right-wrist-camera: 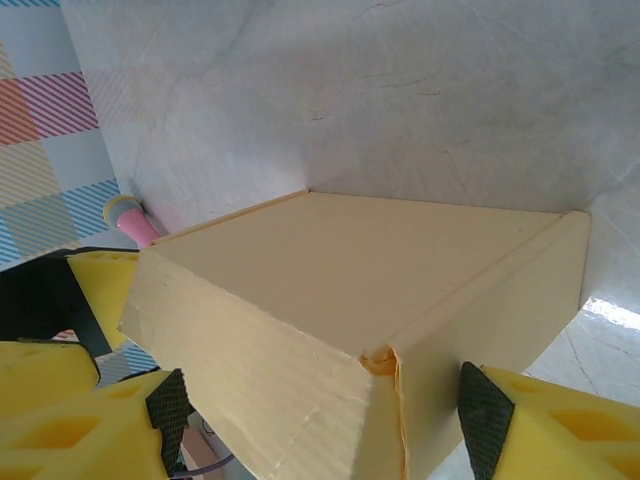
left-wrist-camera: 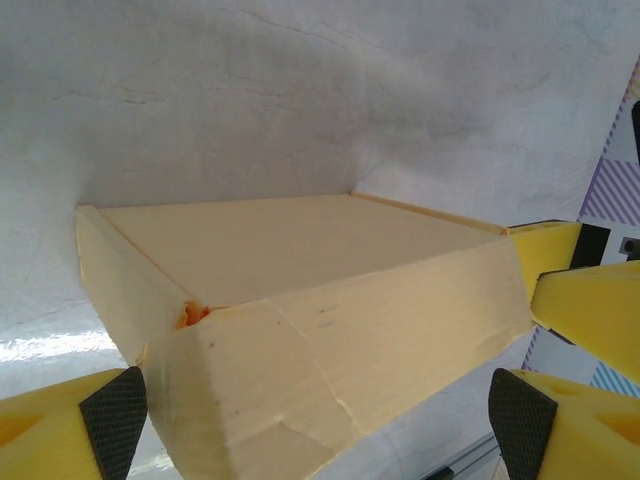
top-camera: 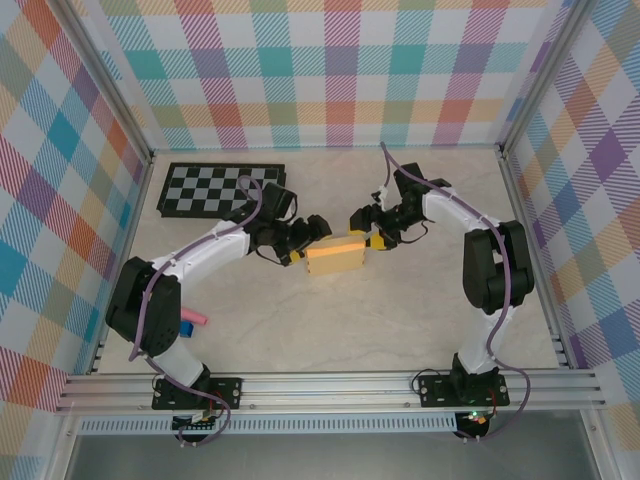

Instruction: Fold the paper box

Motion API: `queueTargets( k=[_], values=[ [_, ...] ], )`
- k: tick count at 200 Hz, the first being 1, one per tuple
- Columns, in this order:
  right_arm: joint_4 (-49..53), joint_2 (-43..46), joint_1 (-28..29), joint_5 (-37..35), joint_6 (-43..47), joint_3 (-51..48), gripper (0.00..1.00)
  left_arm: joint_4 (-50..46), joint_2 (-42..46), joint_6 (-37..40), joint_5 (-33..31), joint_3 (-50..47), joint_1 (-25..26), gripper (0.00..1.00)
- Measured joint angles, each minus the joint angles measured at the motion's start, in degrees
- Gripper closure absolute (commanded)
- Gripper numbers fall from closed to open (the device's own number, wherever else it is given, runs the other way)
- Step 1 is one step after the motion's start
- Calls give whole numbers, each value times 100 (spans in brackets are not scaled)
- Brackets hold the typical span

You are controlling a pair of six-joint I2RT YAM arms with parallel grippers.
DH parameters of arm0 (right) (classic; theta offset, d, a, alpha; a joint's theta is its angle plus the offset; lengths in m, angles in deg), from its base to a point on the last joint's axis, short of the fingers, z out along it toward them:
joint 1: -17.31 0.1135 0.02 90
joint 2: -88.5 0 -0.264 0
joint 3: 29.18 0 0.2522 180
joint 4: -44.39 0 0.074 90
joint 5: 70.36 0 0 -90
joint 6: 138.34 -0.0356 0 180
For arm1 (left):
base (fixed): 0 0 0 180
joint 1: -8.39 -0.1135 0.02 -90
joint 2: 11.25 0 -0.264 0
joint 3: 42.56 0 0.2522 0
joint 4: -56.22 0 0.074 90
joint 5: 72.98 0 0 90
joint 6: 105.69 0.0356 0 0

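The small, flat, rectangular paper box (top-camera: 335, 256) of thin card is a plain pale yellow-orange, with a deeper orange fleck at one corner. The flat checkerboard panel (top-camera: 222, 190) has black and white squares inside a black border. The smooth tabletop (top-camera: 400, 330) is cream with faint grey marbling. The enclosure walls (top-camera: 320, 70) are a pastel plaid of pink, orange, teal, blue, purple and white. The blocky gripper fingers (right-wrist-camera: 560, 430) are bright yellow, and their ribbed pads (right-wrist-camera: 482, 410) are black. The jointed arms (top-camera: 200, 252) are white and black.
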Motion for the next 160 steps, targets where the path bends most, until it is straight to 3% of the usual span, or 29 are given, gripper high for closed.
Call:
queueTargets(
  k=[107, 160],
  values=[
    [-81, 0, -4, -50, -9, -7, 28, -369, 131, 457, 28, -39, -341, 4],
    [-170, -2, 2, -92, -26, -17, 25, -249, 96, 560, 81, -57, -389, 9]
  ],
)
